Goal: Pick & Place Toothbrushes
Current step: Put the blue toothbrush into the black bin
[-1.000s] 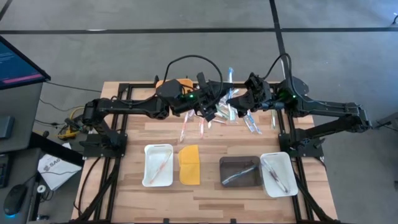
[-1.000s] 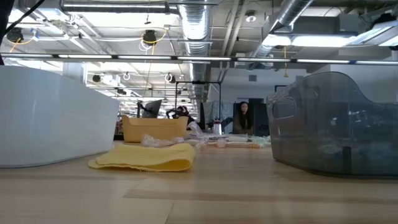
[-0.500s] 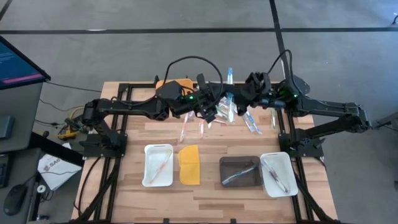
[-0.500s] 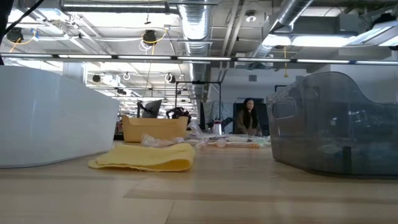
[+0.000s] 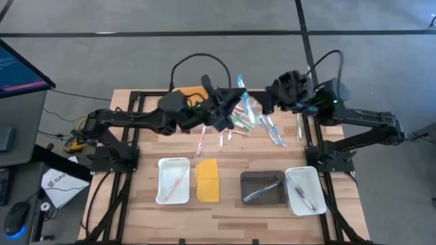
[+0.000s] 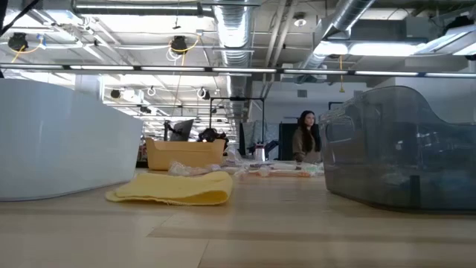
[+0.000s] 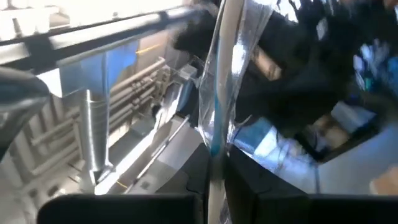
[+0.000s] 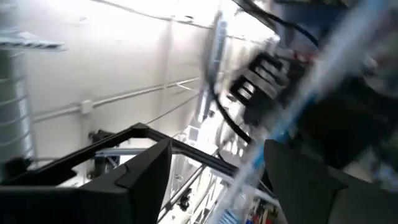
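Above the far middle of the wooden slatted tabletop [image 5: 231,211], the left gripper [image 5: 225,117] is raised and its jaws are clenched on a thin blue-and-clear plastic toothbrush in a clear wrapper [image 5: 242,92], which sticks up and away from the arm. In the left wrist view the same wrapped toothbrush [image 7: 219,93] runs up from between the two dark fingers [image 7: 245,186], clamped at its lower end.

The right gripper [image 5: 269,103] hovers just beside it, to the right, with its jaws released and spread wide; the right wrist view shows the two dark fingers [image 8: 143,174] well apart with nothing between them, and a blurred blue-and-clear stick, probably the same toothbrush, crossing farther off.

Below the two grippers a loose pile of thin plastic toothbrushes in pink, green, blue and clear [image 5: 262,126] lies on the far part of the tabletop.

Along the near side stand four things in a row: a white rectangular tray on the left [image 5: 163,184] with a pinkish toothbrush [image 5: 178,178] inside, a flat yellow-orange rectangular cloth [image 5: 208,180] just beside it, a dark translucent rectangular bin [image 5: 246,196] with a pale toothbrush [image 5: 262,191] in it, and a white rectangular tray on the right [image 5: 315,190] holding two or so toothbrushes [image 5: 300,189].

In the low view a person [image 6: 306,138] stands in the room beyond the tabletop.
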`<state>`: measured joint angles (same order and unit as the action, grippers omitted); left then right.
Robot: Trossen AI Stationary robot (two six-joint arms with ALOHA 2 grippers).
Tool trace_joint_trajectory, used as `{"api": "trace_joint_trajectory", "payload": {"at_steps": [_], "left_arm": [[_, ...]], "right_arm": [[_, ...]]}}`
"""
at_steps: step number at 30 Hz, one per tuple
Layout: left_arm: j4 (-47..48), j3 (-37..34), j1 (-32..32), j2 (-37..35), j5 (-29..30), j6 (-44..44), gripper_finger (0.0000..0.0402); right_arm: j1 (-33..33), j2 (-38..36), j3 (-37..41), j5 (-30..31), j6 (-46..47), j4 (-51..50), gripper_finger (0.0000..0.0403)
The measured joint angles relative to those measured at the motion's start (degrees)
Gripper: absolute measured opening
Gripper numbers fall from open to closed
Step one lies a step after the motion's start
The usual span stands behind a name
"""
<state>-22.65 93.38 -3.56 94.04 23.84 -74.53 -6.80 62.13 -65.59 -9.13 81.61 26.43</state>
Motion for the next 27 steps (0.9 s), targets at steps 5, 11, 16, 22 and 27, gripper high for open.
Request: {"api": "trace_joint_trajectory", "payload": {"at_steps": [5,11,16,22,27], "left_arm": [[-0.8,0.0,-2.8,-3.1,1.9,9.7,0.0020],[-1.0,0.0,-2.5,-7.3,3.7,35.0,0.0020],[-0.8,0.0,-1.8,-9.6,2.2,55.6,0.0020],[0.5,0.1,-1.8,-9.7,-3.4,72.8,0.0020],[2.7,-1.8,-0.6,-9.7,-9.4,86.6,0.0020]], "right_arm": [[-1.8,0.0,-2.1,0.1,-7.5,3.6,0.0255],[-2.8,0.0,-4.6,0.1,-14.5,4.4,0.0255],[-2.8,0.0,-5.3,0.1,-18.9,4.1,0.0255],[-2.6,0.0,-5.3,-0.1,-25.0,3.8,0.0255],[-2.5,0.0,-5.3,-4.0,-25.2,0.6,0.0255]]}}
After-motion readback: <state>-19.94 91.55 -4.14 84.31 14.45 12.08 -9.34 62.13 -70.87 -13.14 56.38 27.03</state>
